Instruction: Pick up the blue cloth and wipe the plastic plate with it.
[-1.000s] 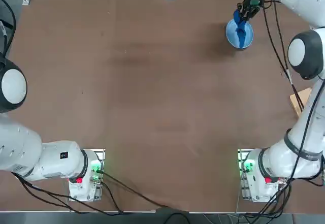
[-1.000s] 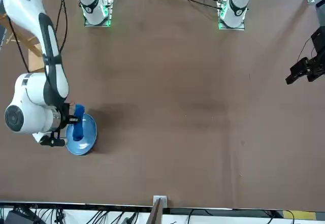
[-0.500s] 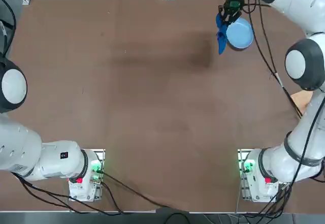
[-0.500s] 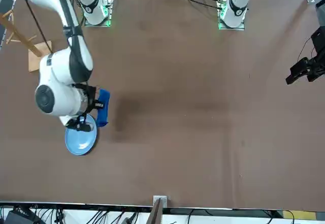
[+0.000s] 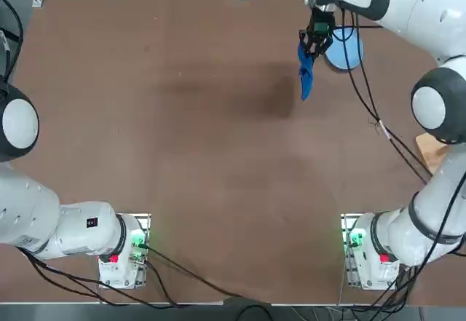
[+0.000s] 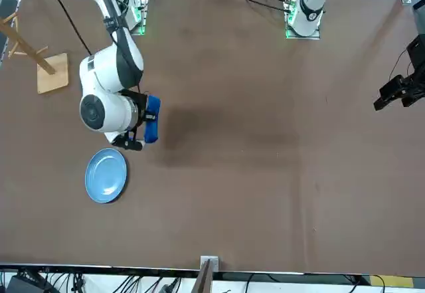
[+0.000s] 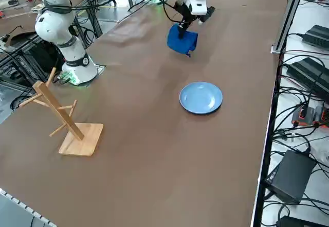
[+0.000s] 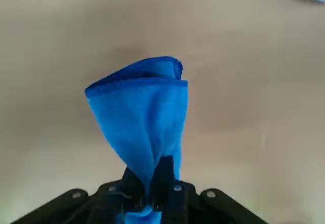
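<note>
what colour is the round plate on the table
Plain light sky blue; the plate shows best in the right side view.

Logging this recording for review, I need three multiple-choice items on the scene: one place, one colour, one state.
1. Where is the plate?
A) on the wooden stand's base
B) on the brown tabletop
C) in the gripper

2. What colour is the cloth?
A) deep blue
B) red
C) white

3. How is the right gripper?
A) wide open
B) shut on the plate
C) shut on the cloth

1 B: the plate lies flat on the tabletop.
2 A: the cloth shows deep blue.
3 C: the right gripper pinches the cloth.
</note>
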You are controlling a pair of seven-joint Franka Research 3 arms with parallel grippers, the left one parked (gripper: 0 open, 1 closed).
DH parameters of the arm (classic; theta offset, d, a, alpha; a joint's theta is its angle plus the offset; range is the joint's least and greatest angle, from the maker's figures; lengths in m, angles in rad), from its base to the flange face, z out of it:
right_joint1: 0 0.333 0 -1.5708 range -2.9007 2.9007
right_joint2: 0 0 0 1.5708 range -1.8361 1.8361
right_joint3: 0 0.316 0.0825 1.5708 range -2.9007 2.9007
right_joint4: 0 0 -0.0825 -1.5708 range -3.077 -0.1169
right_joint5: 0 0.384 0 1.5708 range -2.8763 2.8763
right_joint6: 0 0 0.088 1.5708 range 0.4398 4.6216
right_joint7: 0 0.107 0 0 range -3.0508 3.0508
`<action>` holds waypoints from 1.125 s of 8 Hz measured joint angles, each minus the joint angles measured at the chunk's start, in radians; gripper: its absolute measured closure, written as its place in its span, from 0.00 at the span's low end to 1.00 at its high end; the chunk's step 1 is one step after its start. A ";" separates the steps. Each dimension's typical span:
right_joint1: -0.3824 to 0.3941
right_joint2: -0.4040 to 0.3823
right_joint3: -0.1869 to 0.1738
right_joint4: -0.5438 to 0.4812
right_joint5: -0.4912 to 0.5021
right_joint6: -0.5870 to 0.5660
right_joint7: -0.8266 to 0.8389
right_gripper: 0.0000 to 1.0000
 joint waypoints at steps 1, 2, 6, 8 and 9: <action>0.013 -0.018 0.000 -0.040 0.000 0.002 0.017 0.94; 0.024 -0.034 0.000 -0.079 0.000 0.018 0.025 0.94; 0.081 -0.063 -0.001 -0.312 0.000 0.291 0.026 0.94; 0.116 -0.062 -0.001 -0.420 0.000 0.424 0.026 0.94; 0.124 -0.062 -0.001 -0.444 0.000 0.454 0.026 0.94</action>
